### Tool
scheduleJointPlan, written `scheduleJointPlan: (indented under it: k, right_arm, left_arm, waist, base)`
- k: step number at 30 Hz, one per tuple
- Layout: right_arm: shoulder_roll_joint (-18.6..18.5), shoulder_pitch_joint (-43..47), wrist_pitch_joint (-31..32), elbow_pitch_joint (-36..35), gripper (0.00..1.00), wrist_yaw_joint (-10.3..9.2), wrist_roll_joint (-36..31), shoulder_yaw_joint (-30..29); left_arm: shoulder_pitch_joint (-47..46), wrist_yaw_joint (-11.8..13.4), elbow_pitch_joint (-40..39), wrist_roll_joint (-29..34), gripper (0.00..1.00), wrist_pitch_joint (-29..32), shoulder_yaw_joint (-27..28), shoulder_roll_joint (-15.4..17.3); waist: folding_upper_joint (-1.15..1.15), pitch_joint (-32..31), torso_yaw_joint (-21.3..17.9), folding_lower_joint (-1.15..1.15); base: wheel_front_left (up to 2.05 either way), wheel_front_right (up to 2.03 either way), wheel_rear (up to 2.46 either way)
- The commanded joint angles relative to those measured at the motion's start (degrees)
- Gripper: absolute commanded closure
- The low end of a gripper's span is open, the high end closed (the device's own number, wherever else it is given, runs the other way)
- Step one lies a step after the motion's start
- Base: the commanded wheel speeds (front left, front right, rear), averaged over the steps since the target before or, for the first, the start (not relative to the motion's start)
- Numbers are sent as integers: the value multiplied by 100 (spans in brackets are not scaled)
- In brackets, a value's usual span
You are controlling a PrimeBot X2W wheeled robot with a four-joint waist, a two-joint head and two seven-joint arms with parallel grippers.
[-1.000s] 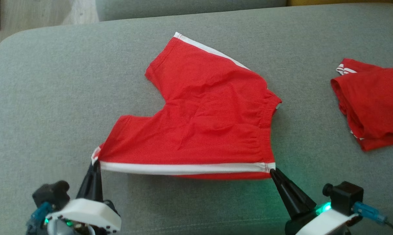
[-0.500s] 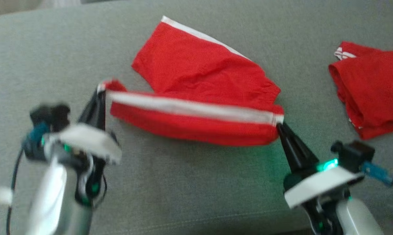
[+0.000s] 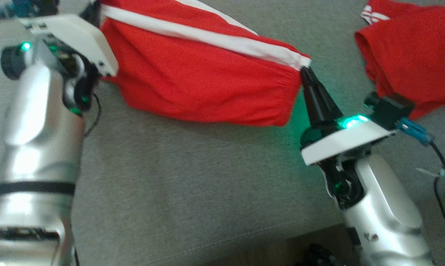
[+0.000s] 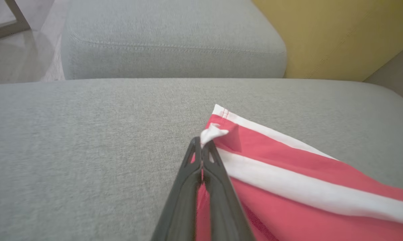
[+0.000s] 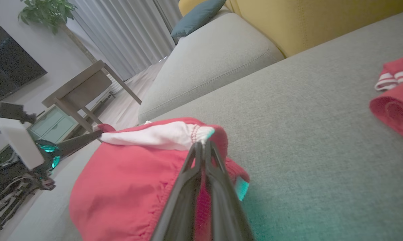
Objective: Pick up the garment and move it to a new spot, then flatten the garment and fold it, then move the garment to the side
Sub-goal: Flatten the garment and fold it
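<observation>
The grey cushion carries everything here, and it runs out flat and bare ahead of both end effectors.

The garment, red shorts with white side stripes, hangs between the two end effectors. One striped edge is stretched taut from one set of fingertips to the other and raised off the cushion, and the red cloth sags below it toward the robot. In the left wrist view the other leg's striped hem lies flat on the cushion just beyond the fingertips, so the raised edge looks almost lined up over the far one.

A second red garment lies bunched on the cushion, off to the outer side of the right end effector and apart from it.

The left end effector has its fingers pressed together on the leg-hem corner of the stripe. The right end effector is likewise pinched tight on the waistband corner.

As I judge it, the pick-up and the flattening are done and the fold is mid-way. The held edge has yet to be laid down on the far half and let go. Any further fold and the final move to the side remain.
</observation>
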Motion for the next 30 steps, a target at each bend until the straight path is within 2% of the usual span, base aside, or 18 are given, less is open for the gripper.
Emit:
scheduleJointPlan:
  k: [1,6,11,14,15,16,17,18,19,21,24,27,30]
  right_arm:
    - [75,-180,-120,-74,100,37,88,189]
    - [82,-628,-447,345,100,37,500,590]
    - [83,-943,-722,680,100,37,827,978]
    - [83,-1097,-826,832,100,37,1013,1212]
    - [83,-1141,-854,875,100,37,1074,1280]
    - [83,-1141,-854,875,100,37,1074,1280]
    - [83,-1182,-877,919,61,37,1118,1342]
    - [83,-1215,-905,959,21,37,1149,1388]
    - [83,-1245,-939,996,0,37,1145,1422]
    - [66,-1283,-1005,1072,0,37,1034,1445]
    - [-128,-1195,-1135,1045,0,37,549,1249]
    - [-313,-974,-1171,866,0,37,-48,877]
    - [-426,-666,-1180,467,0,37,-683,346]
  left_arm:
    - [-350,33,66,70,100,-52,168,239]
    - [-1083,-45,1148,66,100,-82,178,352]
    - [-1502,-105,1876,102,100,-267,124,405]
    - [-1692,-271,2170,42,100,-461,125,414]
    - [-1744,-287,2266,45,79,-512,108,405]
    - [-1744,-287,2266,45,79,-512,108,405]
    - [-1787,-302,2364,41,23,-540,96,389]
    - [-1823,-324,2451,6,0,-587,113,376]
    - [-1853,-346,2529,-13,0,-648,117,372]
    - [-1885,-399,2653,-17,0,-806,92,373]
    - [-1848,-450,2586,88,0,-1662,-17,382]
    - [-1671,-333,2453,222,0,-2314,-100,393]
    - [-1347,-89,2086,334,0,-2552,-110,389]
  waist:
    - [0,283,-311,0]
    - [0,481,-613,0]
    - [0,558,-792,0]
    - [0,594,-865,0]
    - [0,605,-874,0]
    - [0,605,-874,0]
    - [0,613,-878,0]
    - [0,618,-883,0]
    - [0,616,-883,0]
    - [0,598,-855,0]
    - [0,497,-721,0]
    - [0,374,-565,0]
    - [0,211,-381,0]
  base:
    - [0,0,0]
    - [0,0,0]
    - [0,0,0]
    - [0,0,0]
    - [0,0,0]
    - [0,0,0]
    - [0,0,0]
    - [0,0,0]
    - [0,0,0]
    - [0,0,0]
    - [0,0,0]
    - [0,0,0]
    - [0,0,0]
